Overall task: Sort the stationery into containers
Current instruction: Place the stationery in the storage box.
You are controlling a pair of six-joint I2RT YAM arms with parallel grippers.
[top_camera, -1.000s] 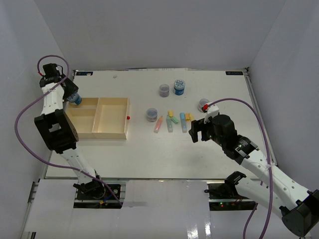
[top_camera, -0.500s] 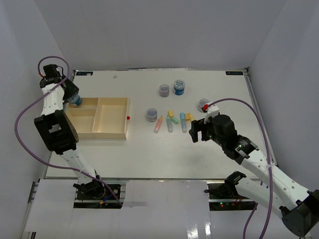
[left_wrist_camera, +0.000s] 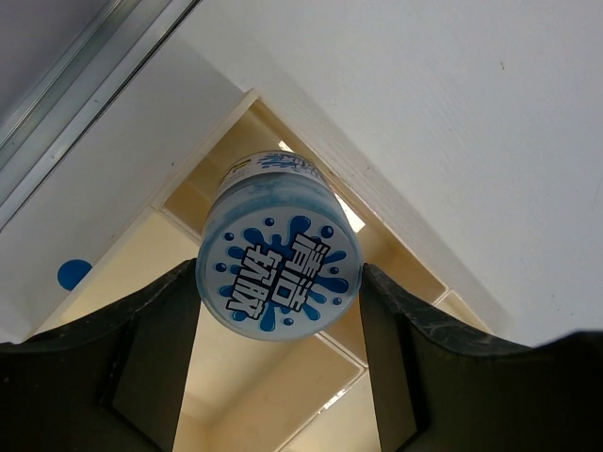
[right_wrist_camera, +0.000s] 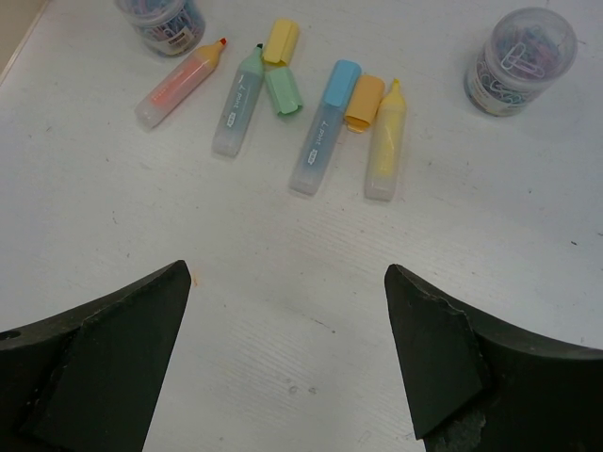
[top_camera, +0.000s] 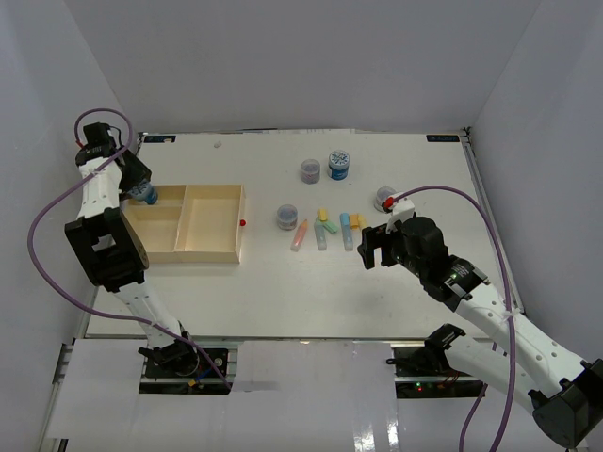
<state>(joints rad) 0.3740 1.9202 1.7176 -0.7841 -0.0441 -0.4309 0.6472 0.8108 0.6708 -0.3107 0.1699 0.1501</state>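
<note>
White table [top_camera: 283,282]: L hand [left_wrist_camera: 279,292] clamps blue jar [left_wrist_camera: 280,264], half-hidden in top view; R hand [right_wrist_camera: 285,275] apart.

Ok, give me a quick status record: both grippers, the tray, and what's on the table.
left gripper: shut on blue-lid jar, over tray's far-left corner
right gripper: open, empty, over bare table near the highlighters
tray: visible compartments bare
on table: second blue-lid jar, three grey-purple jars, four highlighters, loose caps

light: bright, even overhead | shadows: faint, soft | focus: sharp; jaws' edges slightly soft
</note>
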